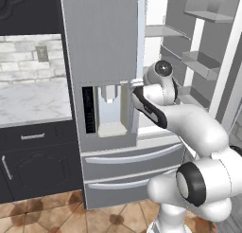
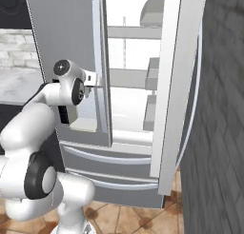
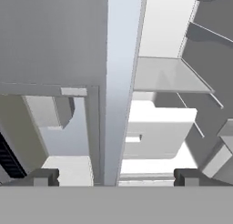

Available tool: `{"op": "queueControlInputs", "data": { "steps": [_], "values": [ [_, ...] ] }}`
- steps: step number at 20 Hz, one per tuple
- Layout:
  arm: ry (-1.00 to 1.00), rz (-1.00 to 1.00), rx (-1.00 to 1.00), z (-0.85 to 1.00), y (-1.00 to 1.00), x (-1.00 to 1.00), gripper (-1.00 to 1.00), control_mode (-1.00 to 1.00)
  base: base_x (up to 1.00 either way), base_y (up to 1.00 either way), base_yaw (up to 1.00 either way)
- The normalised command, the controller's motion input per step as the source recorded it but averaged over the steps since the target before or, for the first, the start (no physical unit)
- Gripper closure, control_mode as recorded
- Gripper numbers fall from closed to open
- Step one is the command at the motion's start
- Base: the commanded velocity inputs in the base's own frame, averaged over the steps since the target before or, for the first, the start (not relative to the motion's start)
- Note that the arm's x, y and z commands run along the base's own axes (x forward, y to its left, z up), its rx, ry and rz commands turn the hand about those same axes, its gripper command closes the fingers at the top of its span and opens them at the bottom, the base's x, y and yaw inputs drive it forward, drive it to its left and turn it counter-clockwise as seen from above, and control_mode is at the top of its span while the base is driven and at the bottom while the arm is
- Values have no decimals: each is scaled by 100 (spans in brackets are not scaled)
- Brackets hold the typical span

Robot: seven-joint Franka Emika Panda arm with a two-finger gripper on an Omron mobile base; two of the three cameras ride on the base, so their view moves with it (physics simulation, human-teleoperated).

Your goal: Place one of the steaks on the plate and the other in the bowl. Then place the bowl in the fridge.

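Item: fridge [image 1: 101, 61], one; tall grey French-door unit; left door shut, with one dispenser panel [image 1: 108, 111]; right door [image 2: 178, 85] swung wide, white shelves showing.

Item: gripper [image 3: 116, 176], one; fingertips [image 3: 43, 176] well apart, clamped on nothing; in the hand view they straddle the left door's vertical handle [image 3: 122, 82], which rises toward 12 o'clock dead between them; long axis of handle upright, running the door's height.

Key relation, as judged: handle straight ahead of the tool, jaws set crosswise to it; closing would grip it, though contact cannot be told.

Drawers [image 1: 132, 156]: two, both shut, at 6 o'clock of the doors.

Counter [image 1: 33, 102]: one marble stretch at 9 o'clock of the fridge.
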Motion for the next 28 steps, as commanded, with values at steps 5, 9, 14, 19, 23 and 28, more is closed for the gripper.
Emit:
{"op": "queueControlInputs", "data": {
  "steps": [5, 9, 14, 19, 23, 28],
  "values": [
    [-1, 0, 0, -12, -16, 43, -100, -100, 0, 0, 0],
    [2, 0, 0, 0, -18, 53, -100, -100, 0, 0, 0],
    [1, 0, 0, 0, -1, 45, -100, -100, 0, 0, 0],
    [0, 0, 0, 0, 0, 47, -100, -100, 0, 0, 0],
    [-2, 0, 0, -4, 0, 42, -100, -100, 0, 0, 0],
    [-3, 0, 0, -13, 6, 38, -100, -100, 0, 0, 0]
  ]
}}
